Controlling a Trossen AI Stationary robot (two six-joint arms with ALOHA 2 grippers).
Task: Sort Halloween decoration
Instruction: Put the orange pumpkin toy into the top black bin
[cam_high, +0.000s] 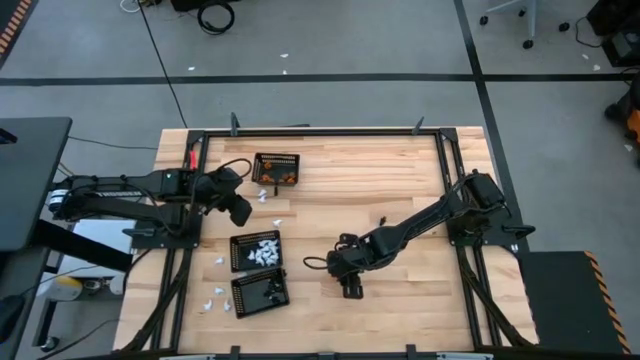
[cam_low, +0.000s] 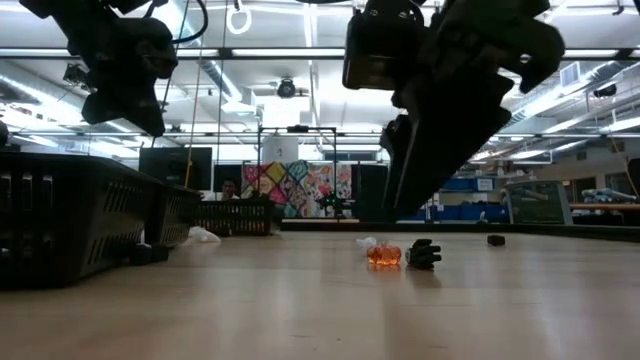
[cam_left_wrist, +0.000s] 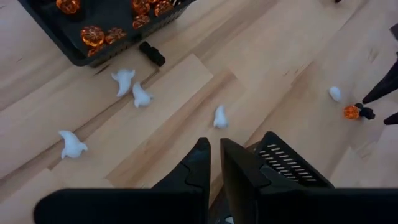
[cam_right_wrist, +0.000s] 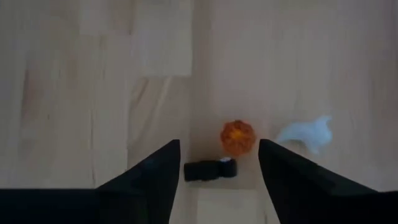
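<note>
Right gripper (cam_right_wrist: 217, 158) fingers spread wide above black toy piece (cam_right_wrist: 210, 169), orange pumpkin (cam_right_wrist: 237, 137) and white ghost (cam_right_wrist: 309, 134) beside it, left gripper (cam_left_wrist: 216, 163) nearly closed, holding nothing, near orange-filled basket (cam_left_wrist: 81, 55)

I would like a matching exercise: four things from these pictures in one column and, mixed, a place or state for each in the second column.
Things:
1. orange basket
2. white basket
3. right gripper
4. left gripper

Places or states:
A. open over a black piece
B. nearly shut, above loose white pieces
C. at the far side of the table
D. between the other two baskets

Pairs: 1-C, 2-D, 3-A, 4-B
</note>
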